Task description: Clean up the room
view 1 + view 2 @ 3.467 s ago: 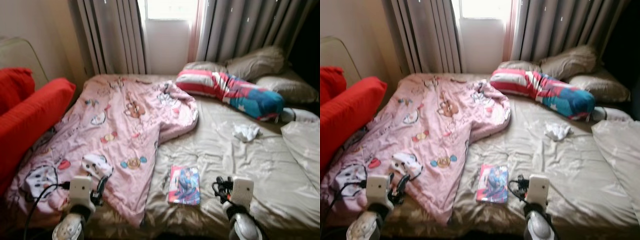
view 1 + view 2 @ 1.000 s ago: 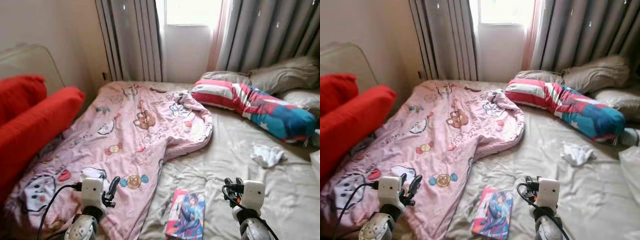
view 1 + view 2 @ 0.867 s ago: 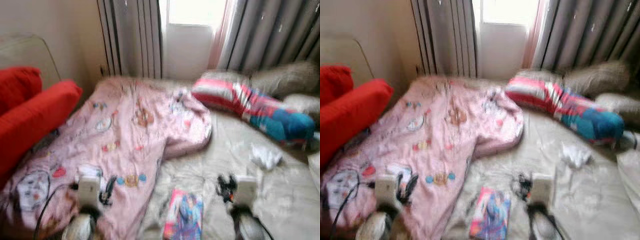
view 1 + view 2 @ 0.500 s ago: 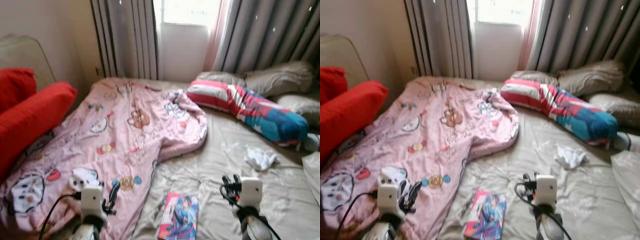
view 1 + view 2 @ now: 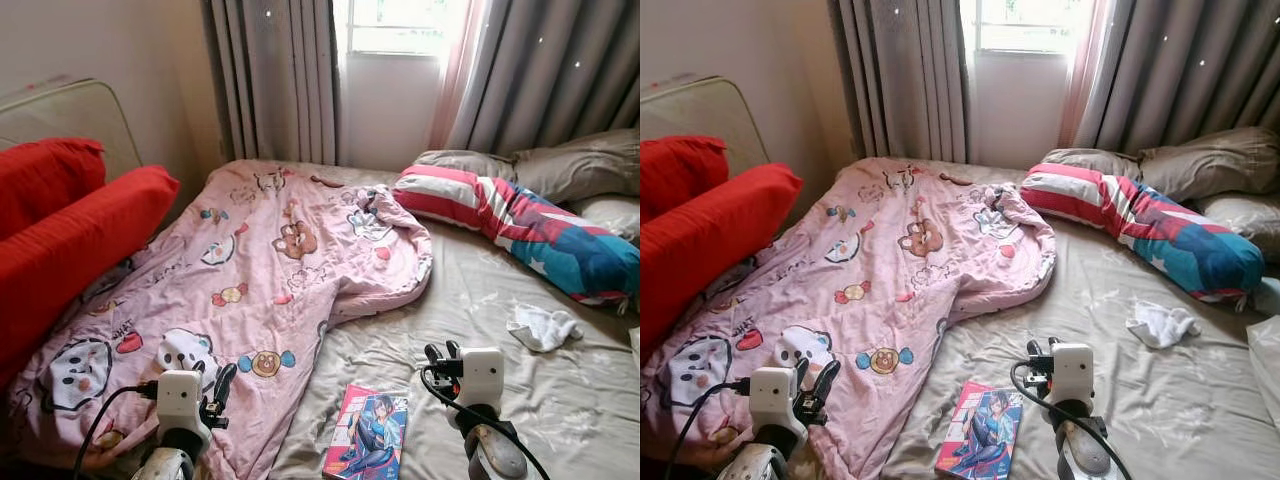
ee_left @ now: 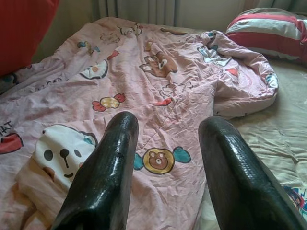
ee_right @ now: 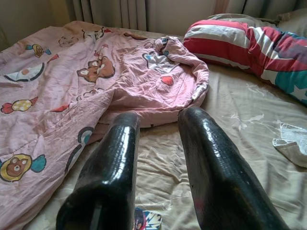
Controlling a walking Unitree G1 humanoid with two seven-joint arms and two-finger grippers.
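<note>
Two grippers hang low at the near edge of the bed (image 5: 500, 300), and we hold nothing in either. Our left gripper (image 6: 168, 139) hovers over the pink cartoon quilt (image 5: 250, 260) with its fingers spread apart, a bear print visible in the gap between them. Our right gripper (image 7: 158, 124) hovers over the bare beige sheet, its fingers likewise parted around nothing. The quilt lies crumpled across the left half of the bed, its rolled far corner bunched up near a striped red, white and blue bolster (image 5: 520, 225). Behind the bolster rest grey-brown pillows (image 5: 570, 170), in front of grey curtains (image 5: 275, 80) and a bright window (image 5: 400, 25). A magazine (image 5: 368, 435) with an illustrated cover lies on the sheet between our two arms, just beside the quilt's near edge. A small crumpled white cloth (image 5: 542, 327) lies well off to the right, below the bolster. Red cushions (image 5: 70, 240) press against the bed's left side, touching the quilt. From the head we see the whole bed, cushions and window; the right wrist view brings the quilt's rolled corner, the bolster and a piece of the white cloth close, while the left wrist view shows the quilt's prints plainly.
</note>
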